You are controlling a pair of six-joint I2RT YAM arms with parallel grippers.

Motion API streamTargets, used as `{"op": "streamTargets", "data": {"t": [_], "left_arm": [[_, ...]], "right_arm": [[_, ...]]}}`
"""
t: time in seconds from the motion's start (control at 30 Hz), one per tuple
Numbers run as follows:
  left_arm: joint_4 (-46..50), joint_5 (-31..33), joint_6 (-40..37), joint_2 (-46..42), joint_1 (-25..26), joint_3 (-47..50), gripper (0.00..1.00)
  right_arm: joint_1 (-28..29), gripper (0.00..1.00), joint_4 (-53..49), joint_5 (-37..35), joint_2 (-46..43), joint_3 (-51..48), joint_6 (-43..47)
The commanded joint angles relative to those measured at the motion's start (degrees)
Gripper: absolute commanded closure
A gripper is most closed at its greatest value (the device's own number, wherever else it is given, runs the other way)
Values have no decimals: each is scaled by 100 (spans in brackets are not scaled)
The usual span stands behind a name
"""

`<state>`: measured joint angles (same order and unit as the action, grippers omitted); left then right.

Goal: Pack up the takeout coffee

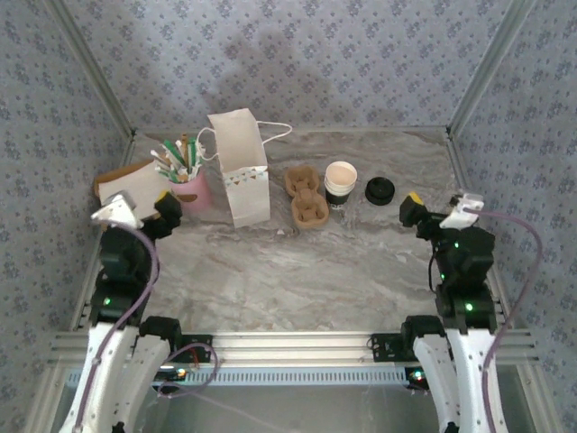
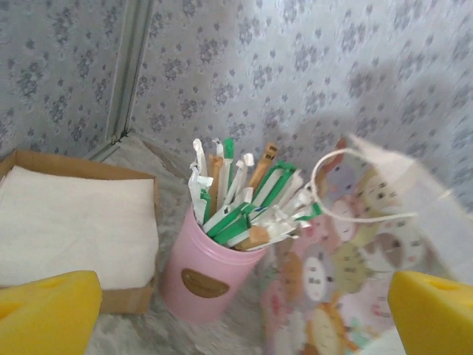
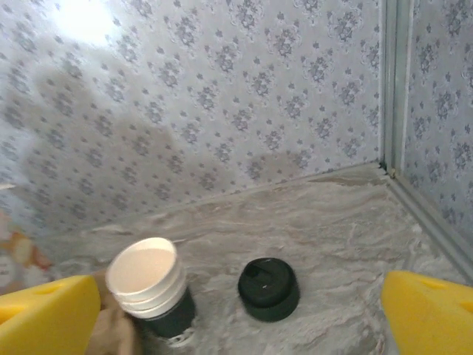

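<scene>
Both claws are hanging wide open and neither one is gripping anything. The left claw [image 1: 168,207] is hovering over the left side of the bench [image 1: 297,271], close to the pink cup [image 1: 191,188] and the napkin box [image 1: 126,185]. The right claw [image 1: 412,209] is hovering way over on the right, just past the lid [image 1: 380,190].

The coffee cup [image 1: 341,182] is standing upright toward the back of the bench, a bit right of centre, with its mouth open (going by the stacked rims in the right wrist view, it's looking like a few cups nested together, white up top and dark lower down). The lid is lying flat on the bench just to the right of it, not touching. The carrier [image 1: 306,195] is sitting just beside the cup on its left; I can't tell if those two are touching.

The bag [image 1: 242,171] is standing upright between the carrier and the pink cup, with its string handles sticking out. In the left wrist view the pink cup is holding a bunch of sticks [image 2: 244,200] in green and white wrappers, with the bag's cartoon print right beside it, and the yellow pads [image 2: 48,314] are sitting in the bottom corners.
</scene>
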<state>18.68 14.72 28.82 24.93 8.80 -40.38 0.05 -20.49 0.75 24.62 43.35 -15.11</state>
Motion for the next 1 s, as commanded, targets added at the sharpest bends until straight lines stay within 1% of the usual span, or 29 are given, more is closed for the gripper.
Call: {"op": "streamTargets", "data": {"t": [0.0,0.03,0.1,0.17,0.2,0.27,0.3,0.37,0.47,0.6,0.7,0.8,0.9,0.97], "left_arm": [[1968,-279,1191,-369,51,-748,0],[2338,-474,1367,-453,46,-949,0],[2661,-922,1608,-551,45,-1236,0],[2641,-1637,1675,-573,46,-1403,0],[2621,-1884,1667,-556,46,-1435,1],[2396,-2603,1582,-509,45,-1397,0],[2350,-2716,1663,-524,44,-1337,0],[2297,-2720,2078,-697,50,-1130,0],[1806,-2814,2422,-957,48,-758,0],[1982,-3004,2324,-574,47,-912,1],[1986,-3394,2304,-229,48,-880,1],[2129,-3581,2326,-25,98,-823,1],[2055,-3509,2468,49,320,-679,8],[1770,-3344,2628,159,653,-522,14]], "right_arm": [[21,0,-2209,689,-34,760,-632],[19,0,-2457,819,17,935,-715],[20,0,-2750,850,84,1157,-988],[11,0,-2855,801,117,1308,-1217],[17,0,-2828,799,130,1346,-1308],[102,0,-2781,919,407,1491,-1359],[132,2,-2721,1052,599,1548,-1371],[143,8,-2491,1303,1111,1618,-1374],[214,13,-2320,1655,1686,1731,-1453],[519,21,-2441,1629,2513,2146,-1179],[803,26,-2647,1621,3310,2538,-958],[1195,31,-2863,1340,4083,3065,-738],[1597,34,-3164,947,4913,3685,-484],[1801,39,-3407,767,5506,4191,-342]]}}
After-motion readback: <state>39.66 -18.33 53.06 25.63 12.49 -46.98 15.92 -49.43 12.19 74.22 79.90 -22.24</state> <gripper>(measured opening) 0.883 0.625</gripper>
